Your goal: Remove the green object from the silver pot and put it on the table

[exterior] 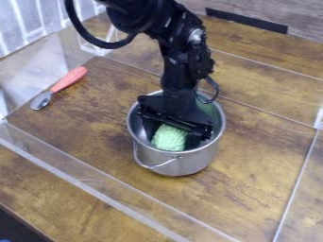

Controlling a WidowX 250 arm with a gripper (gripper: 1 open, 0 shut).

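The silver pot (178, 157) stands on the dark wooden table (89, 123), a little right of centre. Inside it lies the green object (169, 138), a light green bumpy lump. My black gripper (171, 133) reaches down into the pot from above, its jaws open and set on either side of the green object. One fingertip (143, 124) stands at the lump's left and the other at its right. I cannot tell whether the fingers touch the lump. The pot's thin wire handle (161, 171) hangs over the near rim.
A tool with a red handle (60, 86) lies on the table at the left. Clear plastic walls (76, 170) fence the near and left sides. The black arm (177, 47) and its cable rise toward the upper left.
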